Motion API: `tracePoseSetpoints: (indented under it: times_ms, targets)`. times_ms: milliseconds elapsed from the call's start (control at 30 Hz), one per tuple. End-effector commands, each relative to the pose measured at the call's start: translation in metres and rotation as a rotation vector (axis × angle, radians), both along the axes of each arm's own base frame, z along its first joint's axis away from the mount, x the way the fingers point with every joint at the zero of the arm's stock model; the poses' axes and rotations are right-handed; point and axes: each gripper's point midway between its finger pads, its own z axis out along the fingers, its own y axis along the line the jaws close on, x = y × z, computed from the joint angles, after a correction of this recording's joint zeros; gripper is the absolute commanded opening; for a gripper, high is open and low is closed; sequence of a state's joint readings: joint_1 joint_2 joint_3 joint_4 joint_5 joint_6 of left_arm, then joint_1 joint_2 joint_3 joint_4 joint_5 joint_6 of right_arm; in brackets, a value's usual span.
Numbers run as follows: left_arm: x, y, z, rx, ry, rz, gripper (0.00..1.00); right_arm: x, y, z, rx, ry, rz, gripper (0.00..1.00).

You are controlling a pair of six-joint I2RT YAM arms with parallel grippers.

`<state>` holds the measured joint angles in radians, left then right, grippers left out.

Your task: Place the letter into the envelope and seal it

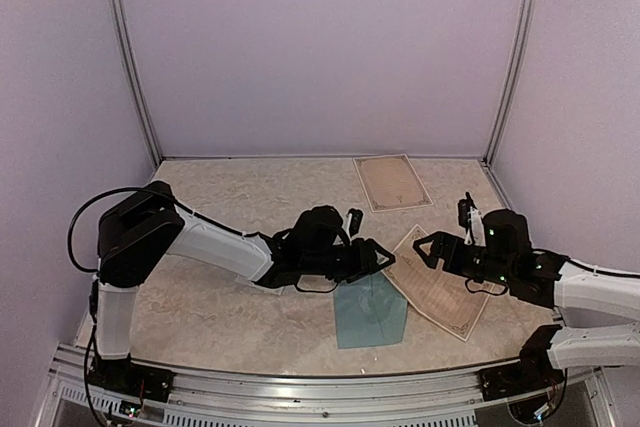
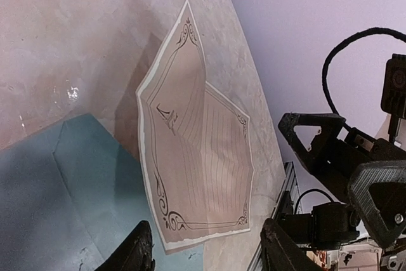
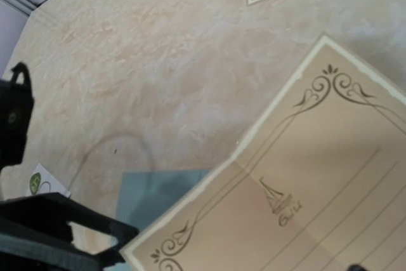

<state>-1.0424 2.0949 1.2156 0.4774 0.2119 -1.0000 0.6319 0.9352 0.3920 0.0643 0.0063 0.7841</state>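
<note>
The teal envelope lies flat near the table's front middle; it also shows in the left wrist view and the right wrist view. The letter, a beige creased sheet with an ornate border, lies just right of it, one corner overlapping the envelope. My left gripper is open, its fingers astride the letter's near corner, holding nothing. My right gripper hovers open above the letter's far edge; its own fingers barely show in its wrist view.
A second beige ornate sheet lies at the back of the table. A small white card with a round sticker lies under the left arm's wrist. The metal rail runs along the front edge.
</note>
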Motion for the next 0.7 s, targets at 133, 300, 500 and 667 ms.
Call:
tracePoseSetpoints:
  times_ms: [133, 300, 500, 667]
  targets:
    - [-0.009, -0.031, -0.023, 0.029, 0.072, -0.071, 0.48, 0.004, -0.010, 0.018, 0.000, -0.035, -0.043, 0.93]
    - [-0.008, -0.038, -0.025, 0.027, 0.070, -0.077, 0.14, 0.003, -0.016, 0.024, -0.012, -0.054, -0.060, 0.93]
    - [0.002, -0.026, 0.038, -0.069, -0.139, -0.056, 0.00, 0.004, -0.020, 0.040, 0.000, -0.096, -0.075, 0.94]
    - [0.002, 0.006, 0.130, -0.148, -0.400, -0.043, 0.00, 0.001, -0.011, 0.065, 0.073, -0.179, -0.028, 0.97]
